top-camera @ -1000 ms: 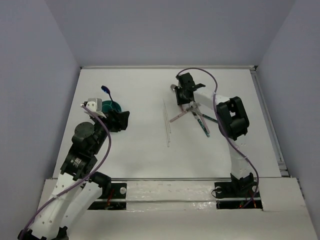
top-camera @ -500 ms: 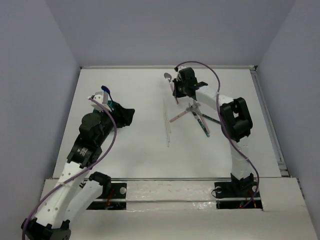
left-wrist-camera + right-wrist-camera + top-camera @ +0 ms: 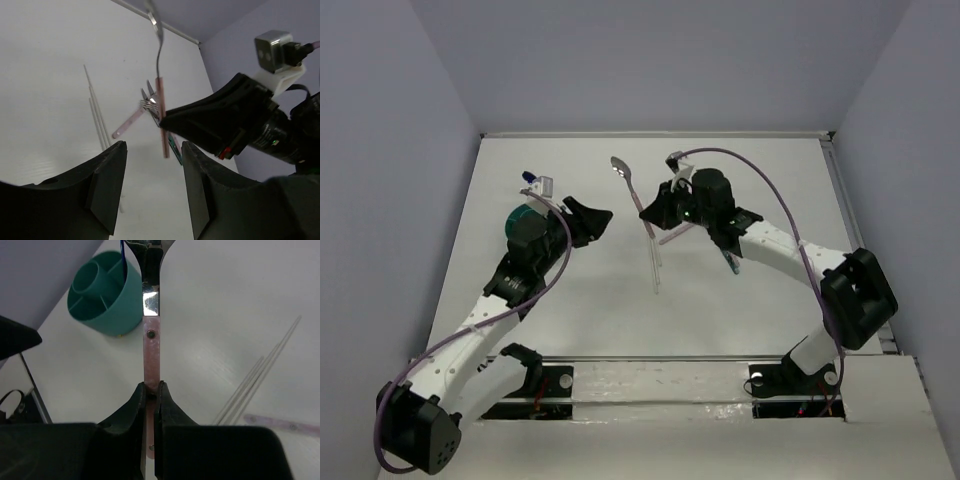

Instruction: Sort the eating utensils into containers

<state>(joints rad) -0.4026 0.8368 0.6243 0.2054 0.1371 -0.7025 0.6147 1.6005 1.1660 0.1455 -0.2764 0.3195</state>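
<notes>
My right gripper (image 3: pixel 151 390) is shut on the pink handle (image 3: pixel 151 350) of a silver spoon (image 3: pixel 619 165), held in the air left of the utensil pile. The teal divided cup (image 3: pixel 105 297) stands beyond the spoon's tip with a blue spoon (image 3: pixel 122 260) in it. From above, the cup (image 3: pixel 516 216) is mostly hidden under my left arm. My left gripper (image 3: pixel 152 190) is open and holds nothing; it faces the held spoon (image 3: pixel 159 45) from the left. A pink-handled fork (image 3: pixel 127 125), a green-handled piece (image 3: pixel 731 258) and clear thin sticks (image 3: pixel 654 255) lie on the table.
The white table (image 3: pixel 760 300) has a raised rail along its right edge (image 3: pixel 855 240) and grey walls around. My right gripper (image 3: pixel 653 212) and left gripper (image 3: pixel 595 222) stand close together near the table's middle.
My right arm has lifted the spoon off the pile and swung it left toward the cup. My left arm has reached forward and right, and its jaws have narrowed somewhat.
</notes>
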